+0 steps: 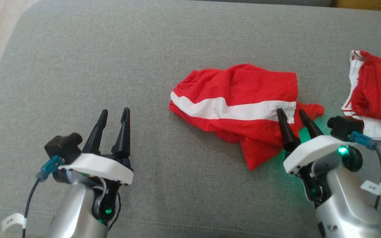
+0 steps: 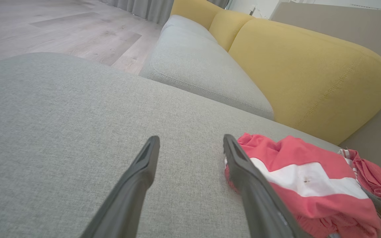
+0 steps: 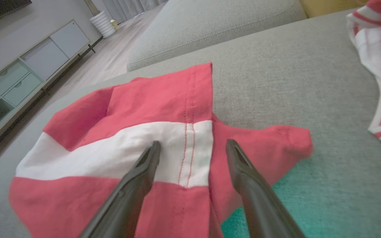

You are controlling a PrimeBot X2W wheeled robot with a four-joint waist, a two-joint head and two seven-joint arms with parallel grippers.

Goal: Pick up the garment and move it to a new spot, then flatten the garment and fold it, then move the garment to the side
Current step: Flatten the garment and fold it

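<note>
Head view: garment (image 1: 236, 109) lies crumpled on cushion (image 1: 111, 66), R of centre. R pincer (image 1: 290, 111) is spread wide and empty, tips at its striped R hem, contact unclear; prob. lining up first pick. L pincer (image 1: 115, 111) is spread and empty, well apart over bare cushion, not needed yet.

Grey sofa seat (image 1: 111, 66), crumpled red-white garment (image 1: 236, 109), second garment (image 1: 375, 92)

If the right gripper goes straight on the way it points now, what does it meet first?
Most likely the red garment: the open right gripper aims at its white stripe, though depth is unclear.
</note>
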